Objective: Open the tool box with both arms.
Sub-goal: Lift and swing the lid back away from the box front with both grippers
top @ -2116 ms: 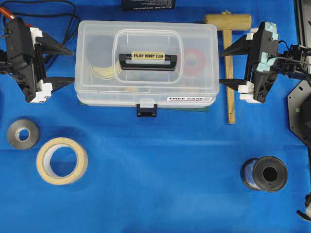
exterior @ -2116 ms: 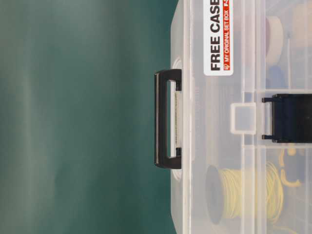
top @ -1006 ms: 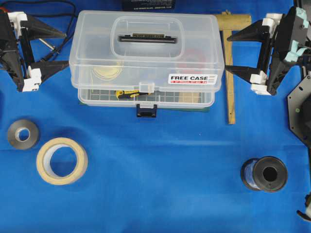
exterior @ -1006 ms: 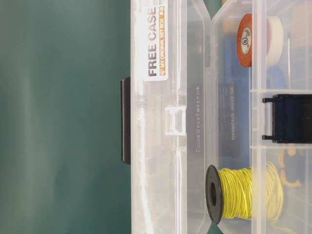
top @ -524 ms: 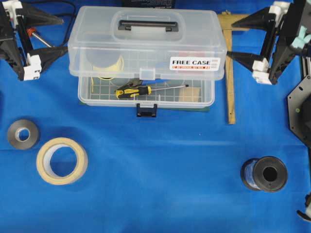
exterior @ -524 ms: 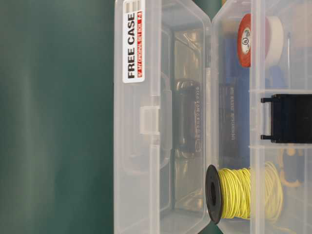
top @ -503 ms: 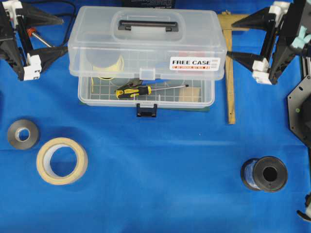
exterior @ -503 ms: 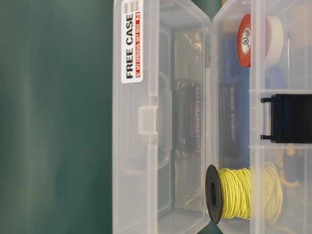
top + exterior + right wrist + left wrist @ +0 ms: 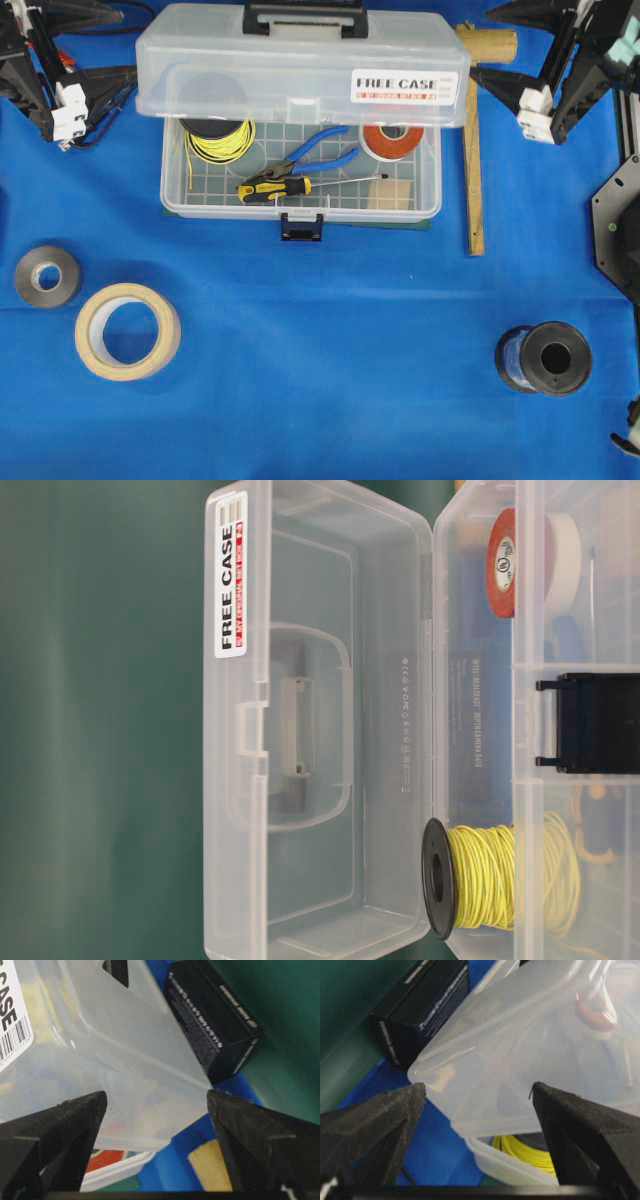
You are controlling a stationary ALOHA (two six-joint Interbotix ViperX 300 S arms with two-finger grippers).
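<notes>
The clear tool box (image 9: 300, 205) stands open at the back middle. Its lid (image 9: 300, 70) with the "FREE CASE" sticker (image 9: 405, 87) is swung up and back, and the black latch (image 9: 302, 227) hangs at the front. The table-level view shows the lid (image 9: 320, 730) upright. My left gripper (image 9: 115, 45) is open at the lid's left end, which lies between its fingers in the left wrist view (image 9: 479, 1091). My right gripper (image 9: 482, 45) is open at the lid's right end, which likewise lies between its fingers (image 9: 156, 1095). I cannot tell whether the fingers touch the lid.
Inside the box lie a yellow wire spool (image 9: 218, 135), blue pliers (image 9: 320, 150), a screwdriver (image 9: 275, 188) and red tape (image 9: 390, 135). A wooden mallet (image 9: 472, 150) lies right of the box. Tape rolls (image 9: 128, 330) sit front left, a black spool (image 9: 545, 358) front right.
The lid has swung from shut to upright, showing the tools inside. Both grippers have moved back and up along the lid's ends, still open.
</notes>
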